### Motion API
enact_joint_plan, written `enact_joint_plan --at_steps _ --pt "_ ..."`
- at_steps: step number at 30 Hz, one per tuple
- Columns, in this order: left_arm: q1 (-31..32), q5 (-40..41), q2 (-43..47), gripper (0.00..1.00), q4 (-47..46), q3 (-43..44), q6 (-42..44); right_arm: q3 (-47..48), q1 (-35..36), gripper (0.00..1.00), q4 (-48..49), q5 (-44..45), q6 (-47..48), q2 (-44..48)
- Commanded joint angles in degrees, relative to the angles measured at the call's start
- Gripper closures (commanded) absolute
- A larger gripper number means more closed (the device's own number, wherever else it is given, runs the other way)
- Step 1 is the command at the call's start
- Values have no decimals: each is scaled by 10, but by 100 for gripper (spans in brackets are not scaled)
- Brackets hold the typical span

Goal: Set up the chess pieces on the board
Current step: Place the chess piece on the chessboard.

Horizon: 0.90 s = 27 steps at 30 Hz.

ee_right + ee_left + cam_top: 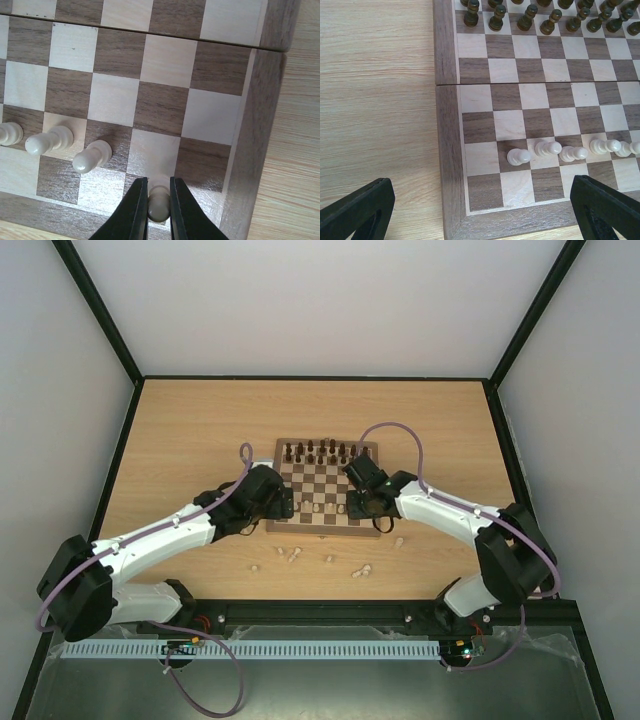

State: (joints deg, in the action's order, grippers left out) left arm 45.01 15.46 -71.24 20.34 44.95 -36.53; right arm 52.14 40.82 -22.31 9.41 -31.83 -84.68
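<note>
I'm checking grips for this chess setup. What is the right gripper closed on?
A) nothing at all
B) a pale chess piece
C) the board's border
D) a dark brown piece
B: the right wrist view shows the right gripper pinching a pale chess piece between its two dark fingers, over the board.

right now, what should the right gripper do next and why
Probably lower the right gripper straight down and open. It is shut on a pale piece over the near right corner of the board, beside the row of standing pale pawns.
</note>
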Motion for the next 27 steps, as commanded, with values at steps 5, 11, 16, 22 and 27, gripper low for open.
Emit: enact_joint_plan --at_steps 5,11,16,22,27 --pt "-3 14 7 1 12 5 -4 24 3 91 0 -10 14 -33" --pt "-3 15 7 1 11 3 -4 32 3 88 -2 -10 17 -46" --pt "-4 15 9 1 11 2 -3 29 3 81 -1 -9 14 -38" --pt "-5 13 11 1 9 -2 -2 27 3 68 -8 0 10 -31" --pt "-5 7 12 1 1 -2 2 9 3 60 -33 49 -21 15"
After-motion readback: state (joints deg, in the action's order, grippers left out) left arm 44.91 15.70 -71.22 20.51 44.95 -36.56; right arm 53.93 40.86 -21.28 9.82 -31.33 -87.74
